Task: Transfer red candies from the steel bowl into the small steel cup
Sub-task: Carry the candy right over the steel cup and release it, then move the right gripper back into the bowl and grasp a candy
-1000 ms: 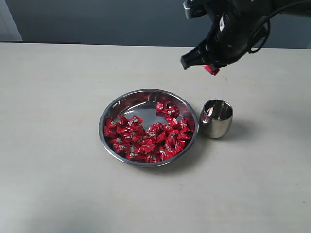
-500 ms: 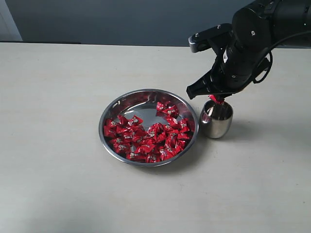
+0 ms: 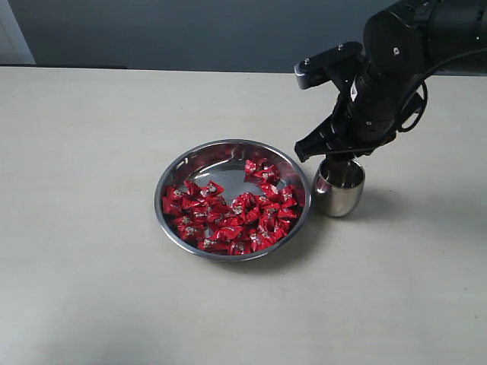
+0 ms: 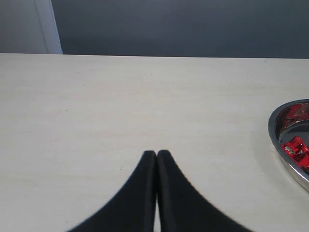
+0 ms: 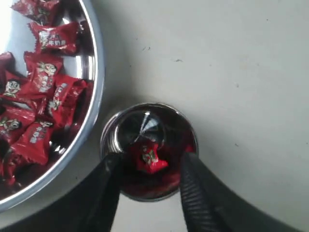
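Observation:
The steel bowl [image 3: 176, 172] sits mid-table, holding many red candies [image 3: 228, 217]. Just to its right stands the small steel cup [image 3: 340, 196]. My right gripper [image 3: 335, 156] hovers directly over the cup's mouth, open. In the right wrist view the cup [image 5: 112, 136] shows between the spread fingers of that gripper [image 5: 150, 159], with one red candy [image 5: 148, 158] lying loose inside it; the bowl [image 5: 95, 87] and its candies [image 5: 46, 87] lie beside. My left gripper [image 4: 156, 153] is shut on nothing above bare table, with the bowl's rim [image 4: 276, 140] off to one side.
A pale tabletop [image 3: 91, 152] surrounds the bowl and cup. A dark wall [image 3: 152, 30] runs behind the table's far edge. The right arm's black body [image 3: 396, 61] hangs over the space behind the cup.
My right gripper came down from high above to the cup's mouth with a red candy, then opened; the candy now lies in the cup. The left gripper shows no change.

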You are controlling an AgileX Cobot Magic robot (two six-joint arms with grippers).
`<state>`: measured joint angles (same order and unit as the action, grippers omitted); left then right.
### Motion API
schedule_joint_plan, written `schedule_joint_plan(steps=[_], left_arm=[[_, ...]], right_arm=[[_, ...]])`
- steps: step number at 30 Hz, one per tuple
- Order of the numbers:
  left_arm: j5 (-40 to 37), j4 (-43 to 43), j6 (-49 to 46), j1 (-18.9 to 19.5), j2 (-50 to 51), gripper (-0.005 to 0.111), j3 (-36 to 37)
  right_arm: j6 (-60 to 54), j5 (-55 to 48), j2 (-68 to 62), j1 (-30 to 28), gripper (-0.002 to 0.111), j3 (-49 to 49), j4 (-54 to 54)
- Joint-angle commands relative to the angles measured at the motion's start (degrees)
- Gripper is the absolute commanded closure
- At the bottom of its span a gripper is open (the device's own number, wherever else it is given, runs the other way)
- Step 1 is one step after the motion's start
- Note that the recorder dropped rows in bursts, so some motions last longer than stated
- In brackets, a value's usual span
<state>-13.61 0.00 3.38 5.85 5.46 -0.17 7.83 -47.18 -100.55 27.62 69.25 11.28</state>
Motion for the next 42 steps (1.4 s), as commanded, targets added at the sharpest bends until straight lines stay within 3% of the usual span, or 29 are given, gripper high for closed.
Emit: schedule_joint_plan(steps=[1, 4, 10, 17, 21, 27, 34, 42], left_arm=[[0.2, 0.0, 0.1, -0.3, -0.4, 0.106, 0.2], [0.2, 0.0, 0.1, -0.3, -0.4, 0.106, 0.2], [0.2, 0.0, 0.1, -0.3, -0.4, 0.106, 0.2], [0.2, 0.0, 0.1, -0.3, -0.4, 0.106, 0.2], [0.2, 0.0, 0.1, -0.3, -0.4, 0.106, 0.2], [0.2, 0.0, 0.1, -0.3, -0.4, 0.106, 0.2], [0.2, 0.0, 0.1, -0.3, -0.4, 0.106, 0.2], [0.2, 0.0, 0.1, -0.3, -0.4, 0.106, 0.2]], right_arm=[[-0.5, 2.9, 0.8, -0.1, 0.066, -0.2, -2.4], [-6.5, 6.2, 0.9, -0.1, 0.066, -0.2, -11.3], [-32.1, 10.1, 0.9, -0.1, 0.066, -0.2, -40.4], [-47.3, 11.9, -2.4, -0.1, 0.066, 0.1, -57.2], [-48.5, 11.3, -8.8, 1.4, 0.065, 3.7, -57.7], [-48.7, 10.4, -16.3, 4.9, 0.051, 10.6, -54.1], [-40.6, 14.1, -25.6, 5.7, 0.052, 17.3, -45.4], [-40.6, 15.3, -28.3, 5.7, 0.056, 18.0, -45.0]])
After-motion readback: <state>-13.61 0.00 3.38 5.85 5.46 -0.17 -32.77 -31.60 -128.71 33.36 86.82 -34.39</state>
